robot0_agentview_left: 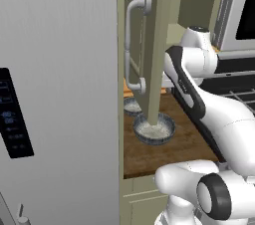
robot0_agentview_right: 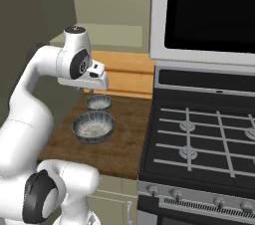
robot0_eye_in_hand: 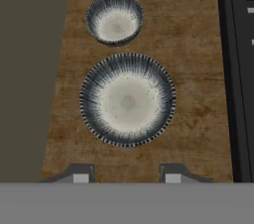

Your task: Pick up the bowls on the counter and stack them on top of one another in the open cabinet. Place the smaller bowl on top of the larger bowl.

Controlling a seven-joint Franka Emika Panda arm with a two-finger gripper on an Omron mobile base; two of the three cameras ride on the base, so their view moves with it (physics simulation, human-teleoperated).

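Observation:
The larger bowl (robot0_eye_in_hand: 127,100), dark-rimmed with a pale speckled inside, sits on the wood-grain counter (robot0_eye_in_hand: 198,69). Just beyond it stands the smaller bowl (robot0_eye_in_hand: 114,18), a narrow gap between them. My gripper (robot0_eye_in_hand: 124,177) hangs open above the counter, looking straight down, nothing between its fingertips (robot0_eye_in_hand: 82,177). The larger bowl lies just ahead of the tips. In the right base view the hand (robot0_agentview_right: 92,75) hovers over the smaller bowl (robot0_agentview_right: 98,102) and the larger bowl (robot0_agentview_right: 93,127). The open cabinet's door (robot0_agentview_left: 157,45) with its curved handle (robot0_agentview_left: 133,45) hangs partly in front of the larger bowl (robot0_agentview_left: 154,129).
The black stove (robot0_agentview_right: 199,139) borders the counter on the right, with a dark-windowed appliance (robot0_agentview_right: 209,10) above it. The tall grey fridge (robot0_agentview_left: 60,94) walls off the left. An orange-brown backsplash (robot0_agentview_right: 127,72) runs behind the bowls. Beige base cabinets (robot0_agentview_left: 144,199) sit below the counter's front edge.

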